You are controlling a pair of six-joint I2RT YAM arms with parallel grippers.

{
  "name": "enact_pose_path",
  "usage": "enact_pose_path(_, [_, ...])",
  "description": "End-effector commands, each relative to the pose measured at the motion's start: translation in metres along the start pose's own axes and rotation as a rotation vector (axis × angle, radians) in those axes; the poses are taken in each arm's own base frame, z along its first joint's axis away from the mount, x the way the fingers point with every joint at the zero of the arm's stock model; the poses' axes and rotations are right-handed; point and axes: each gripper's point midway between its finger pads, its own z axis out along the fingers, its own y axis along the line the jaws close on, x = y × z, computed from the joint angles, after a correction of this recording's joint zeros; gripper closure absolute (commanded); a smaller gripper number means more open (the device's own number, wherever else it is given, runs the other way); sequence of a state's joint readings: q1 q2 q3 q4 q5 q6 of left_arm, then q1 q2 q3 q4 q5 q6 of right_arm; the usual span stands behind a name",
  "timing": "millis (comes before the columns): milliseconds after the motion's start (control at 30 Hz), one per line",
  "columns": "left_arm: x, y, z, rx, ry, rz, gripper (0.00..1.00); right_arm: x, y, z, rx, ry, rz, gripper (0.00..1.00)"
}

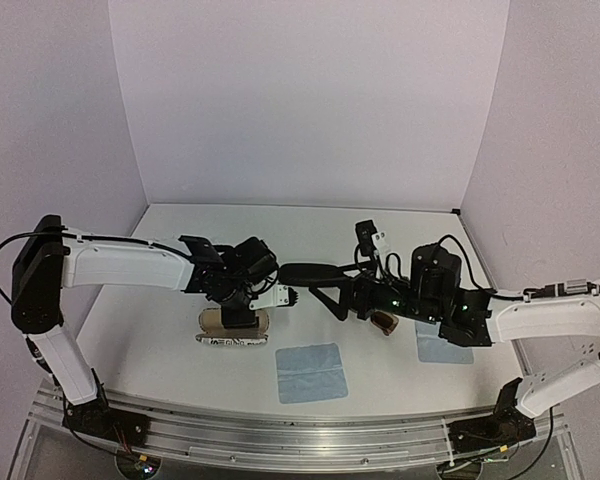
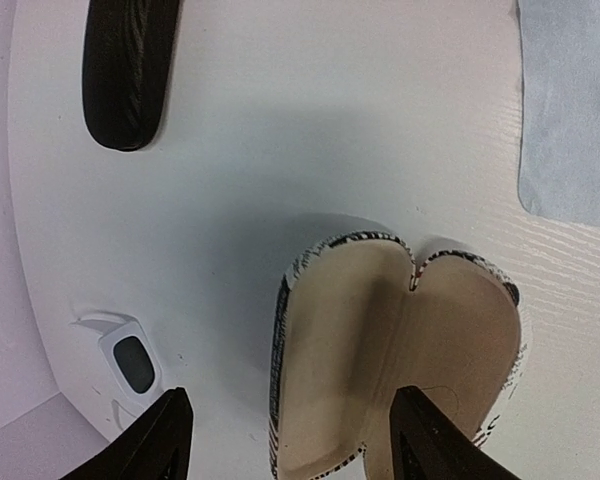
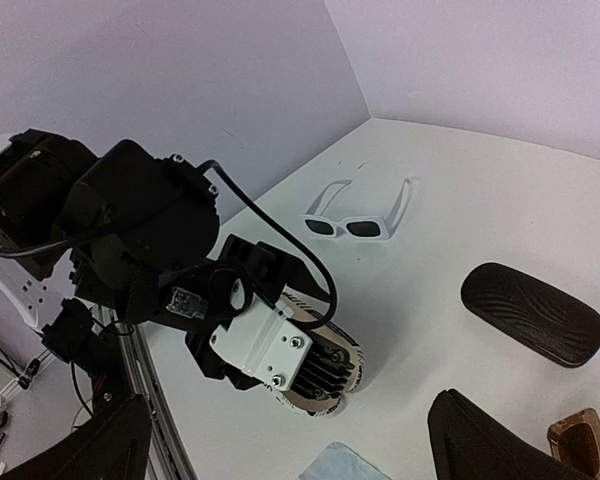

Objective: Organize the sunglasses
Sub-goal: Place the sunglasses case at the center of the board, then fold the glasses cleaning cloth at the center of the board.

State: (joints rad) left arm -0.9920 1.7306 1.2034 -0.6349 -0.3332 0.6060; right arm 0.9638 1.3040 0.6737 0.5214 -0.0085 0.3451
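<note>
Left wrist view: the left gripper [image 2: 290,400] hangs with jaws parted and empty over the opened white striped oval case [image 2: 400,350], whose tan lining is bare. Near the case's edge, the thin white-framed sunglasses [image 2: 130,360] lie on the white table [image 2: 280,150], temples unfolded. Mid-table sits the closed black oval case [image 1: 315,272]. Right of it, the chunky brown-framed sunglasses [image 1: 385,322] lie just beside the right gripper [image 3: 290,420], which is spread wide and holds nothing. The case looks readied, with loading not yet begun. The next move calls for pinching the white pair at its bridge and setting it on the lining.
</note>
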Motion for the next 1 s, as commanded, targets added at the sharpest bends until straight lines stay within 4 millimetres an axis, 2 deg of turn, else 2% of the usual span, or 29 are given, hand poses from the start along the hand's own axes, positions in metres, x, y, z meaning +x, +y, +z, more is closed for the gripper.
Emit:
enact_pose_path(0, [-0.04,0.038,-0.056,-0.058,-0.189,-0.052,0.33,-0.017,0.016,0.002,-0.061,-0.016,-0.053,0.02])
enact_pose_path(67, [-0.054,0.035,-0.082,0.001,-0.301,-0.039,0.33,-0.005,0.012,-0.001,-0.036,0.052,-0.104,0.02])
enact_pose_path(133, [-0.063,0.019,-0.117,0.091,-0.451,0.01,0.33,0.006,0.008,-0.006,-0.016,0.14,-0.193,0.02])
enact_pose_path(233, [-0.066,-0.029,-0.164,0.285,-0.695,0.136,0.3,0.03,0.002,-0.016,0.004,0.319,-0.294,0.02])
enact_pose_path(300, [-0.059,-0.056,-0.18,0.375,-0.804,0.195,0.29,0.056,-0.007,-0.025,0.01,0.466,-0.348,0.05])
enact_pose_path(367, [-0.056,-0.078,-0.187,0.462,-0.887,0.217,0.3,0.08,-0.007,-0.033,-0.032,0.569,-0.38,0.12])
enact_pose_path(400, [-0.056,-0.084,-0.186,0.486,-0.911,0.207,0.34,0.092,-0.007,-0.037,-0.061,0.614,-0.391,0.14])
enact_pose_path(500, [-0.054,-0.101,-0.161,0.549,-0.879,0.153,0.41,0.122,-0.006,-0.047,-0.133,0.719,-0.404,0.19])
enact_pose_path(600, [-0.062,-0.1,-0.134,0.552,-0.794,0.024,0.44,0.138,-0.014,-0.046,-0.131,0.782,-0.429,0.21])
enact_pose_path(733, [-0.069,-0.103,-0.102,0.549,-0.669,-0.084,0.49,0.156,-0.036,-0.041,-0.086,0.848,-0.52,0.32])
enact_pose_path(867, [-0.064,-0.12,-0.087,0.559,-0.643,-0.076,0.48,0.168,-0.041,-0.036,-0.11,0.891,-0.545,0.33])
enact_pose_path(967, [-0.06,-0.142,-0.084,0.526,-0.669,0.051,0.49,0.174,-0.035,-0.035,-0.141,0.919,-0.508,0.41])
